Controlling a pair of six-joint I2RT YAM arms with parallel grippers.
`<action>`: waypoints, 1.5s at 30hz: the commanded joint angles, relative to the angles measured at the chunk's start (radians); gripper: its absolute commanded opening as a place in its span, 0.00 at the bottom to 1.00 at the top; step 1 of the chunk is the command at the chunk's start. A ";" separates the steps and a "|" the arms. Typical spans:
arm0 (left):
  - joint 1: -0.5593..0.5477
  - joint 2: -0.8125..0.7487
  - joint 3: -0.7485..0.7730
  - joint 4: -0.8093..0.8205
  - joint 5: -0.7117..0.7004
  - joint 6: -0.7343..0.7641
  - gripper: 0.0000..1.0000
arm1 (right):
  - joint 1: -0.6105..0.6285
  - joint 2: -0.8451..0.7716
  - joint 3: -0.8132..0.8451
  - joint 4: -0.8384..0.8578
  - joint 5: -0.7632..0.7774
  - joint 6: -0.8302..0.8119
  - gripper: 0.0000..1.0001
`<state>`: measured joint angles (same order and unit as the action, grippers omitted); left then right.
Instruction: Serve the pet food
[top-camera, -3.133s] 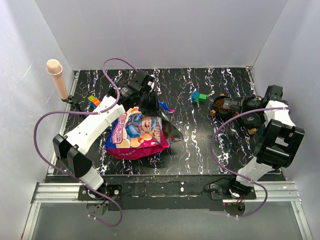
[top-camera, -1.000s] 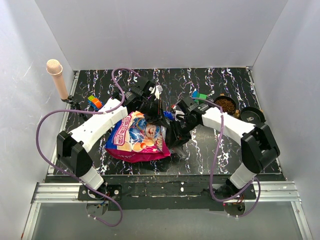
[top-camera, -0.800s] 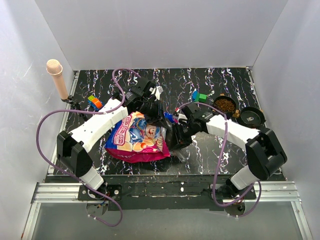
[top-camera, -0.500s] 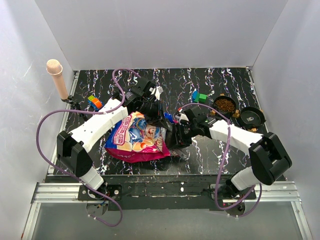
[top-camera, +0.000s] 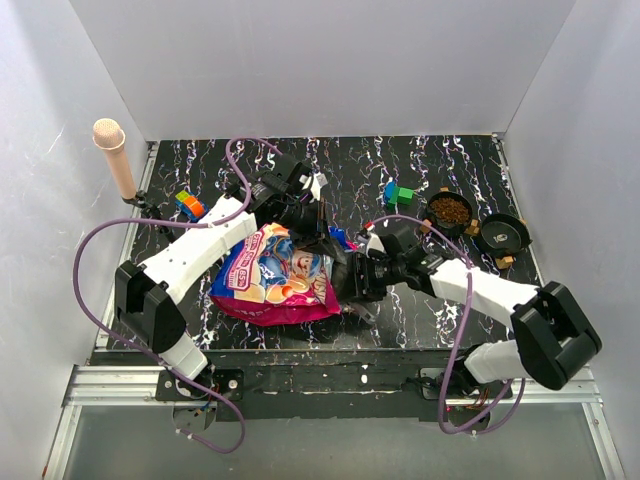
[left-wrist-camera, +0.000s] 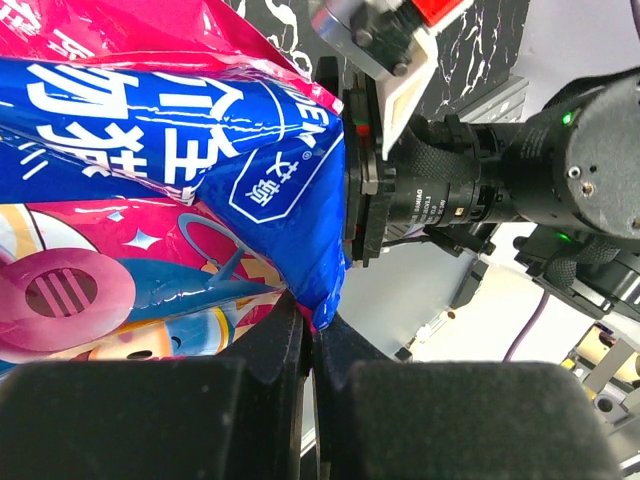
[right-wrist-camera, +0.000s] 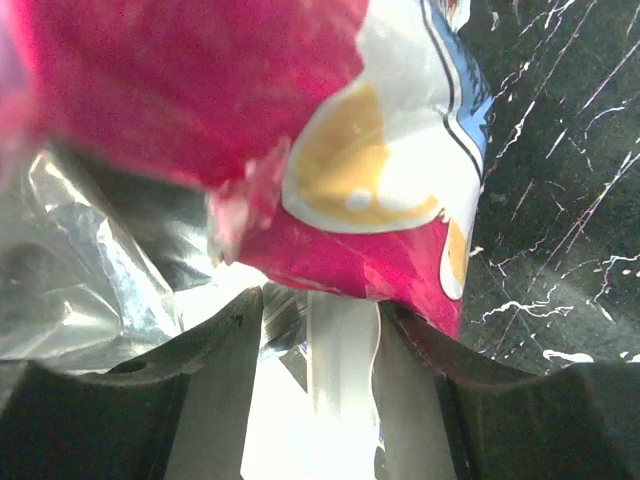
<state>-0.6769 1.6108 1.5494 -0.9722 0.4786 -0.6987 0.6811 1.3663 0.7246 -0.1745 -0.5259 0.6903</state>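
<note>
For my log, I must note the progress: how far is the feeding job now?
Done: one bowl already holds brown pellets. In hand: the left gripper pinches the pink bag by its edge, and the right gripper is at its open end. Left: the second bowl looks empty.

Top cam is looking down from above and behind the arm bases, framing the whole table around the pet food bag. Left wrist cam is sitting tight against the bag, facing its blue panel over the left claw. Right wrist cam is crowding the bag too, looking over the right claw. All three are sharing the bag.
</note>
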 joint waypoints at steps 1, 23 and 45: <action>-0.006 -0.031 0.066 0.018 0.104 -0.005 0.00 | 0.008 -0.073 -0.118 0.113 0.066 -0.009 0.52; -0.004 0.011 0.130 -0.026 0.106 0.007 0.00 | 0.170 -0.191 -0.212 0.219 0.357 0.037 0.05; -0.038 -0.057 0.069 0.109 0.167 -0.001 0.00 | 0.052 0.074 0.505 -0.975 0.178 -0.048 0.01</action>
<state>-0.6792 1.6379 1.5959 -1.0008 0.4976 -0.6735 0.7483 1.3693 1.1187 -0.9470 -0.3344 0.6456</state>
